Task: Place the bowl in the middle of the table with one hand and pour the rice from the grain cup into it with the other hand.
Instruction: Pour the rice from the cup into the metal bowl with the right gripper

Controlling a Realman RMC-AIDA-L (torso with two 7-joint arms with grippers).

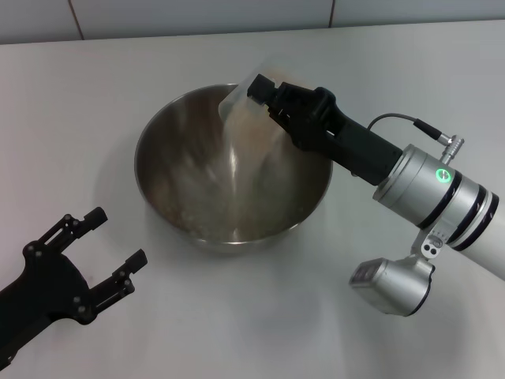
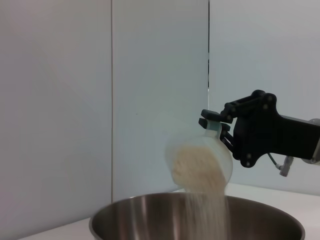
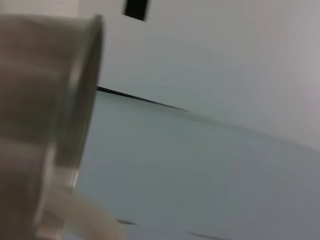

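The steel bowl (image 1: 193,170) stands on the white table (image 1: 71,103) near its middle. My right gripper (image 1: 264,93) is shut on the translucent grain cup (image 1: 241,99) and holds it tipped over the bowl's far rim. Rice (image 1: 237,170) streams from the cup into the bowl. The left wrist view shows the tilted cup (image 2: 200,167), the falling rice (image 2: 210,210), the bowl's rim (image 2: 150,205) and the right gripper (image 2: 217,127). The right wrist view shows the bowl's rim (image 3: 82,100) close up. My left gripper (image 1: 114,241) is open and empty, near the table's front left, apart from the bowl.
A grey tiled wall (image 1: 197,16) runs along the table's far side. My right arm (image 1: 442,189) reaches in over the table's right side, with its wrist camera (image 1: 394,280) hanging below.
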